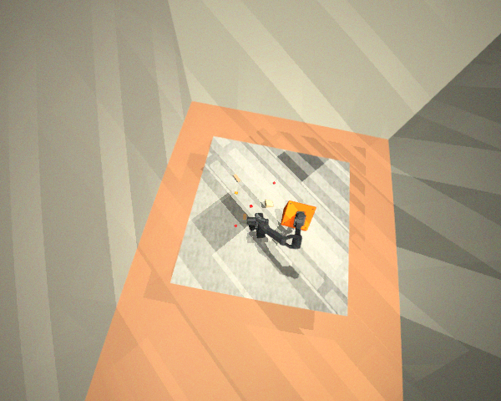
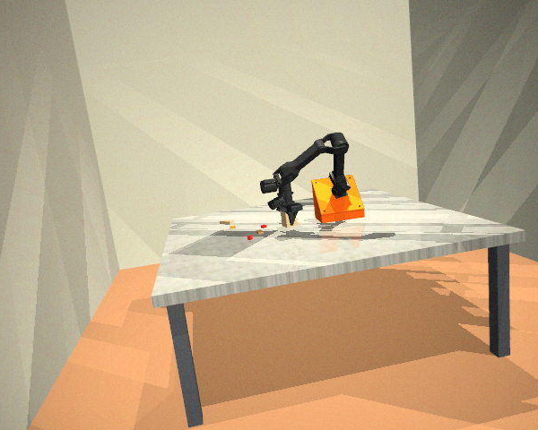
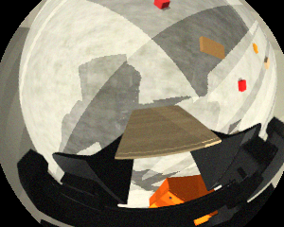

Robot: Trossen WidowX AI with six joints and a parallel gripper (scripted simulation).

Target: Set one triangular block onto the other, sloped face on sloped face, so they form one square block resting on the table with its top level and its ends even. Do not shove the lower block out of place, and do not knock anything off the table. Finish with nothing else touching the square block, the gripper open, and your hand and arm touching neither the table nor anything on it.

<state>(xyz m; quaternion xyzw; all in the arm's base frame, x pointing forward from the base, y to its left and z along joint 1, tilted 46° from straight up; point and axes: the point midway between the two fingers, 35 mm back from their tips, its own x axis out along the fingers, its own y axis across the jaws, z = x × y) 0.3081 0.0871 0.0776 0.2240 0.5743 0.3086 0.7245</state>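
A tan triangular block stands on the marble table, close to the left of the arm's base. My gripper reaches down over it. Its two dark fingers are shut on the block's sides, and the block's lower edge is at the table top. A second tan block lies apart at the far left of the table. It is too small for me to make out its shape.
The arm's orange base block stands right of the gripper. Small red cubes, a brown piece and an orange bit lie left of the gripper.
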